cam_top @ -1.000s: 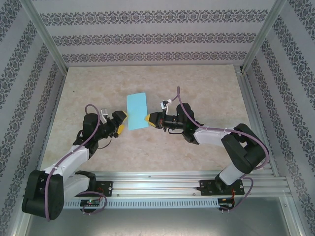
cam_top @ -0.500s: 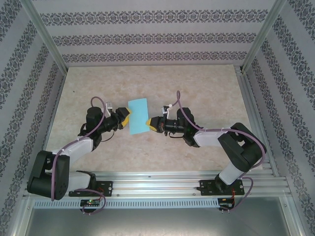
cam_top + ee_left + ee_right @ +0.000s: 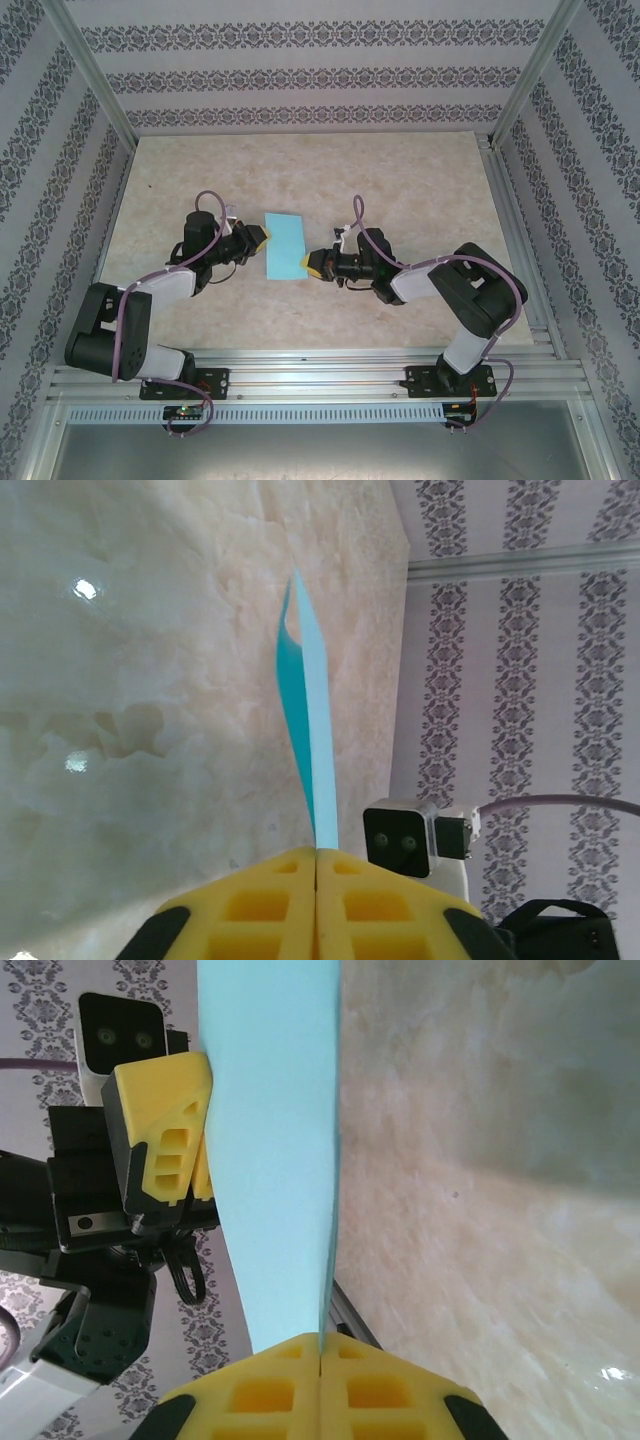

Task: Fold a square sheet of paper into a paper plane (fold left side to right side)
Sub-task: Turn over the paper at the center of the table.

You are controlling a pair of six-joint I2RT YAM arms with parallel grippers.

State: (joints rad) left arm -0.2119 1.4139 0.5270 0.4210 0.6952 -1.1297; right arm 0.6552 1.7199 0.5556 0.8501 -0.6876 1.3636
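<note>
Two pincers each pinch the folded blue sheet of paper (image 3: 285, 245): the left pincer (image 3: 258, 238) is pressed together on its left edge, the right pincer (image 3: 312, 265) on its near right corner. It stretches between them, at the middle of the table (image 3: 400, 170).

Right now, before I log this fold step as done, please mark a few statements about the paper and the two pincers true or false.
1. The left pincer is shut on the paper. True.
2. The right pincer hangs open, clear of the paper. False: it is shut on the paper's edge.
3. The paper is light blue. True.
4. The paper is a pointed dart. False: it is a folded rectangle.
</note>
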